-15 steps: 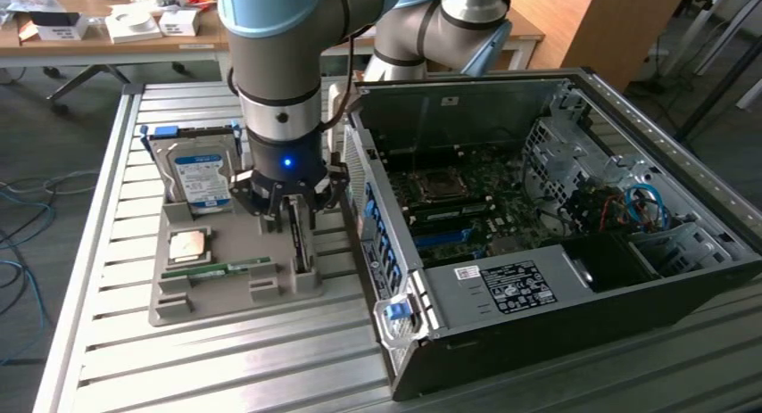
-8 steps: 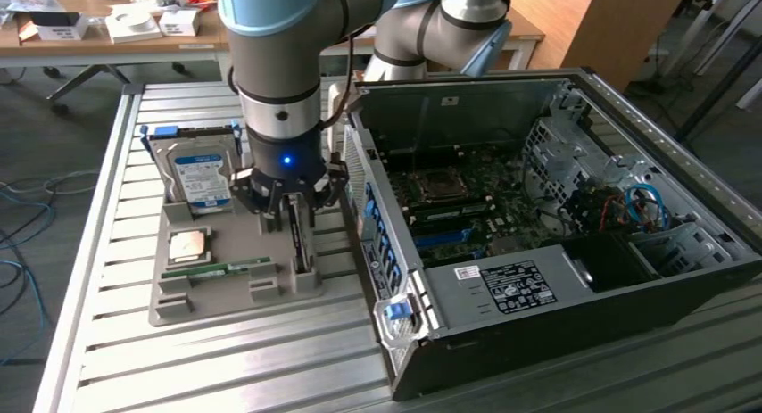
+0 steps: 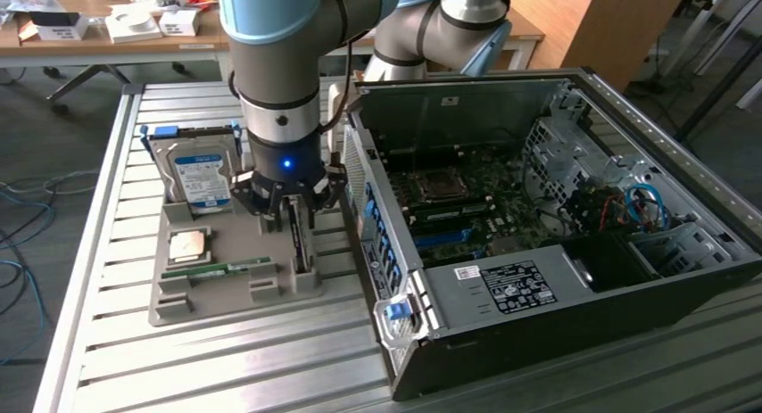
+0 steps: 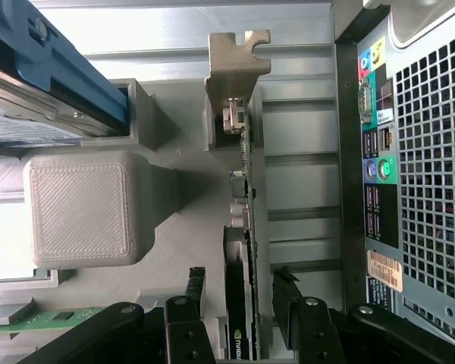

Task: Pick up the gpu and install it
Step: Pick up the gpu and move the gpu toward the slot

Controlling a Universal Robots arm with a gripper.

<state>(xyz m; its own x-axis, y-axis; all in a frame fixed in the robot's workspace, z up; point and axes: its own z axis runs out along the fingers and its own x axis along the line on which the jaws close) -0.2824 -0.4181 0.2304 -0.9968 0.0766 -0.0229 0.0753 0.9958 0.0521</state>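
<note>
The gpu stands on its edge in a slot of the grey holder tray, at the tray's side nearest the case. In the wrist view the gpu shows edge-on as a thin dark card, with its pale metal bracket at the far end. My gripper has come down over the card and is open. Its black fingers straddle the card, one on each side, with a small gap between each finger and the board. The gripper holds nothing.
A silver hard drive with a blue-white label stands in the tray's back slot, and a processor and a green memory stick lie in front of it. The open computer case lies right beside the tray, its ported rear panel close to the gripper.
</note>
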